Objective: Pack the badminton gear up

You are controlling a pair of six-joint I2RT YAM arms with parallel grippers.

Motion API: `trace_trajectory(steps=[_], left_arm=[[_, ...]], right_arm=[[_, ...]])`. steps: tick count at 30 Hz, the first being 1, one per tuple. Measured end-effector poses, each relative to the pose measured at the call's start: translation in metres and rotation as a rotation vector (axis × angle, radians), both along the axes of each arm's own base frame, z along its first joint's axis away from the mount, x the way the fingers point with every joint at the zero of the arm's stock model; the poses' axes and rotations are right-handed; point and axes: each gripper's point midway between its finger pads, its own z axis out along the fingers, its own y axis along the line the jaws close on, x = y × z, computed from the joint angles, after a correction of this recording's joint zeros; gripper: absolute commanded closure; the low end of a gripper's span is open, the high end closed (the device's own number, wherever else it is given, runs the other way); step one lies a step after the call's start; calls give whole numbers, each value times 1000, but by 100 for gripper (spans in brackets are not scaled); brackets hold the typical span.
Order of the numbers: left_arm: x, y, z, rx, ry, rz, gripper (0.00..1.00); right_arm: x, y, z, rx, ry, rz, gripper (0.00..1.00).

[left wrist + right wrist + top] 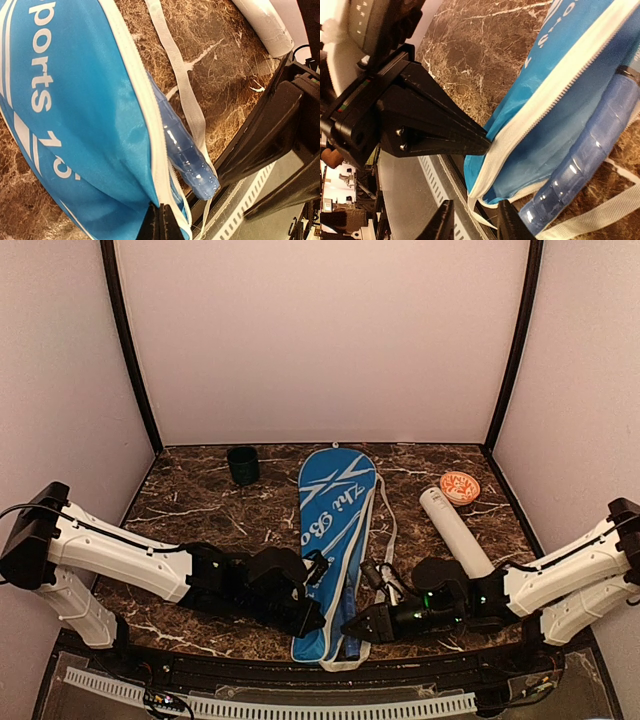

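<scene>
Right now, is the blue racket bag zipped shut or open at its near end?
Open: the blue racket bag's zipper edge lies unjoined there, and a blue racket handle sticks out.

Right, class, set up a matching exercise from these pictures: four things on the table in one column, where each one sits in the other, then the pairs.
Things:
1 racket bag
2 white tube
3 dark cup
4 orange disc

Places:
A back left
B centre
C lying just right of the bag
D beside the tube's far end

Pairs: 1-B; 2-C; 3-A; 4-D
</scene>
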Motion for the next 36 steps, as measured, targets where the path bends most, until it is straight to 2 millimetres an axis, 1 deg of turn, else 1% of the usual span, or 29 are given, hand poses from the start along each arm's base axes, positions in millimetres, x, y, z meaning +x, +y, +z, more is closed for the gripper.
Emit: trace_trajectory(steps=[2, 3, 7, 10, 12, 17, 21, 23, 28, 33, 36], left_arm=[[0, -1, 0, -6, 3, 0, 100], [-1, -1, 0, -9, 5, -2, 100], [-1, -4, 2, -21, 9, -5, 100], [-1, -5, 3, -27, 9, -5, 100], [-1, -5, 3, -30, 10, -6, 100], [-2, -6, 3, -35, 13, -5, 100], [-2, -8, 2, -36, 18, -9, 100], [-2, -8, 1, -39, 19, -9, 100], [-2, -9, 2, -47, 20, -10, 100], [0, -11, 3, -58, 16, -7, 100], [0, -10, 3, -59, 16, -6, 100]], right_arm=[[0, -10, 0, 1, 17, -23, 64], [-1, -15, -4, -8, 25, -32, 63], [-3, -32, -36, -90, 92, -59, 62], [-6, -35, -56, -137, 145, -62, 60], [-8, -33, -63, -144, 172, -59, 61], [-11, -21, -62, -85, 219, -37, 75], [-9, -18, -61, -40, 280, -48, 85], [-8, -18, -58, -12, 295, -47, 86], [-7, -13, -45, 34, 302, -29, 87], [-4, -5, -23, 54, 274, -15, 82], [-2, -2, -23, 28, 261, -10, 82]])
